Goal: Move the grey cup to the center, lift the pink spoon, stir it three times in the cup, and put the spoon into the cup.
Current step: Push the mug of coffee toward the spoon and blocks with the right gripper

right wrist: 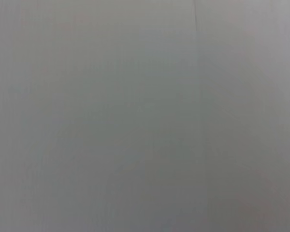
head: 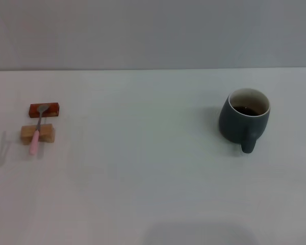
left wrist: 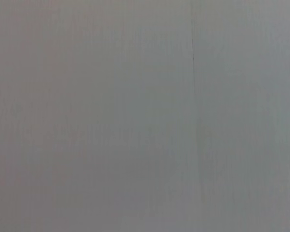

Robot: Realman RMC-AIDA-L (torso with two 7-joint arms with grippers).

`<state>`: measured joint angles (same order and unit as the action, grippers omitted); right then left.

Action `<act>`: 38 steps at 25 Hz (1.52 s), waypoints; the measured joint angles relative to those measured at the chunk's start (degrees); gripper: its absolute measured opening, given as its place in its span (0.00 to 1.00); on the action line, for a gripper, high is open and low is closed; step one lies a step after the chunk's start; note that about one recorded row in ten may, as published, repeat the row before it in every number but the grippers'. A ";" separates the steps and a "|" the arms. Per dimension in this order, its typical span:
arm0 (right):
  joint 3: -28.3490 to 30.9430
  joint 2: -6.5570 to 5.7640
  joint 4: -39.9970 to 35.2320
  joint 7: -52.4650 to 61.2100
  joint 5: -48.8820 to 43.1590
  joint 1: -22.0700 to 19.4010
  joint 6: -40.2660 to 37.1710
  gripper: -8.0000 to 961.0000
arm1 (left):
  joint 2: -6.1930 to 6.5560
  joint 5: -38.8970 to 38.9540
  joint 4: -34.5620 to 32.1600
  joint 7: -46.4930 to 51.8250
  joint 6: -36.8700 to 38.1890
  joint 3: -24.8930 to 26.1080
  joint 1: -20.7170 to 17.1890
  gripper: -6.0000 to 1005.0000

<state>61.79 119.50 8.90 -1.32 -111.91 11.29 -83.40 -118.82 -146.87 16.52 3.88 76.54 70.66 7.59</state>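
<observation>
Squat dark slate-grey ceramic mug (head: pixel 244 119) sitting far right on white worktop (head: pixel 143 178), handle toward robot. Slim pink-handled metal spoon (head: pixel 37 129) far left, propped across tan & red-brown blocks. Neither gripper in view, fingers' state unknown; best to grip the mug by its body w/ right arm, slide level to centre, dark liquid inside.

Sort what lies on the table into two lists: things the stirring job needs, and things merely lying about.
Needed for the job:
grey cup, on the robot's right, dark liquid inside
pink spoon, on the robot's left, resting across both blocks

Merely lying about:
red-brown block, under the spoon's bowl
tan block, under the spoon's handle

Neither gripper is in view.
</observation>
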 joint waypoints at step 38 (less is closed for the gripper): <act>-7.85 -5.71 -8.50 -1.23 -0.36 26.42 46.54 0.01 | 0.00 0.09 -0.14 -0.10 -0.43 0.00 0.49 0.82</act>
<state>53.93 113.79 0.40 -2.55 -112.27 37.71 -36.86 -118.82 -146.78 16.38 3.78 76.10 70.66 8.09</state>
